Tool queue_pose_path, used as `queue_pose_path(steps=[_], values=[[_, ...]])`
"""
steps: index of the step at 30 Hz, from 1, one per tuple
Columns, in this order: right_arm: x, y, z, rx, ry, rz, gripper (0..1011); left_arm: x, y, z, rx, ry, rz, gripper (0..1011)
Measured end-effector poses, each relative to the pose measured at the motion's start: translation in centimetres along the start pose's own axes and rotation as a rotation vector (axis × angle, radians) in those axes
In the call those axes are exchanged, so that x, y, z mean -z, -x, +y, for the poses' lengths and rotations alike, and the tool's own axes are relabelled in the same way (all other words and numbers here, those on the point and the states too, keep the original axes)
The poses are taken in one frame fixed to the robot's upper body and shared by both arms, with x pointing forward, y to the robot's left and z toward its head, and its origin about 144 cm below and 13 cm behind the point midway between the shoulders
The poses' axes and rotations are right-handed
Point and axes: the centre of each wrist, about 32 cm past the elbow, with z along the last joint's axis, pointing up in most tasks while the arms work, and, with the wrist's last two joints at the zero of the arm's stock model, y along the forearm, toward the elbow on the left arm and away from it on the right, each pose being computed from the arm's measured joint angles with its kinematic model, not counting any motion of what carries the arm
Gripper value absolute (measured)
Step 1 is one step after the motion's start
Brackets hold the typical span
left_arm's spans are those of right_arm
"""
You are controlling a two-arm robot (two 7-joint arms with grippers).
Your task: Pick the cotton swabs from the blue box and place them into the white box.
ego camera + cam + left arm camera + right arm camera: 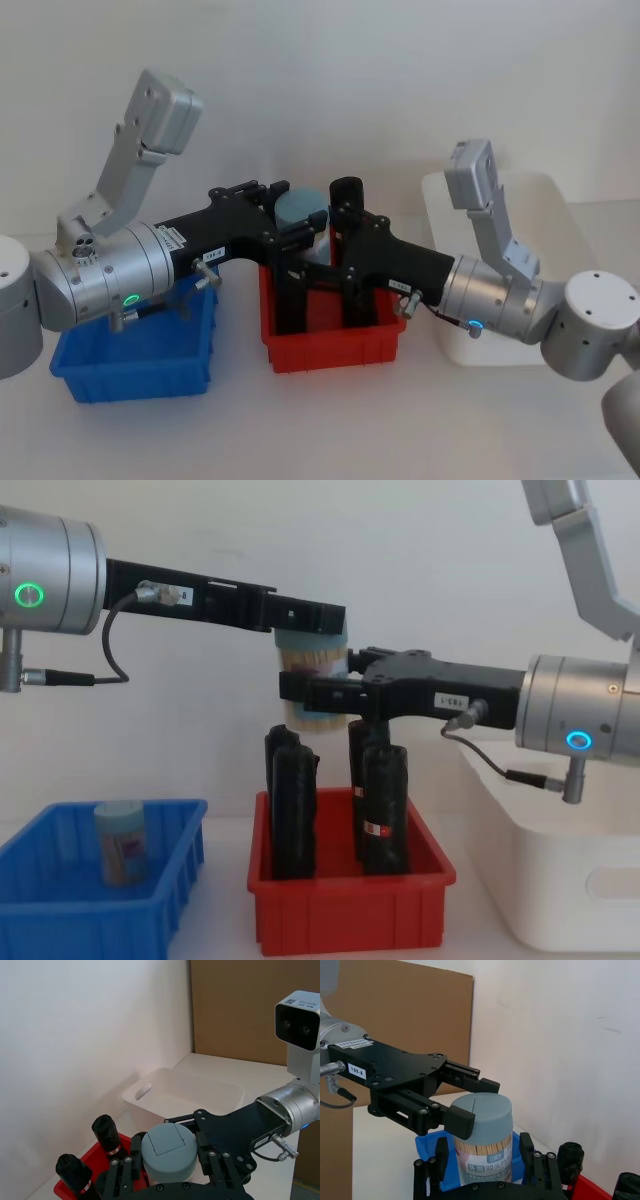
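Observation:
A tub of cotton swabs with a pale blue lid hangs above the red bin. My left gripper is shut on its lid end. My right gripper is open, its fingers straddling the tub's lower body with small gaps on each side. In the head view both grippers meet at the tub. A second tub of cotton swabs stands in the blue box at the left. The white box sits at the right, under my right arm.
The red bin stands between the two boxes, directly below the held tub, with several tall black rolls upright in it. A white wall runs close behind the table.

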Motion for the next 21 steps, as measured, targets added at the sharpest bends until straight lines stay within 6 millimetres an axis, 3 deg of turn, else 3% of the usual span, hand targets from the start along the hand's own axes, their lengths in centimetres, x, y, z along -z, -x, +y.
queue_pose_path(steps=[9,16,21], values=[[0.12,-0.06,0.59,0.002,-0.008,0.007,664,0.0,0.0,0.0,-0.001,0.0,0.0,659],[0.21,-0.08,0.86,0.01,-0.004,0.008,644,0.0,-0.02,0.01,-0.003,0.0,0.0,663],[0.28,-0.24,0.84,0.03,0.006,0.007,642,0.0,0.0,-0.01,0.001,0.0,0.0,786]])
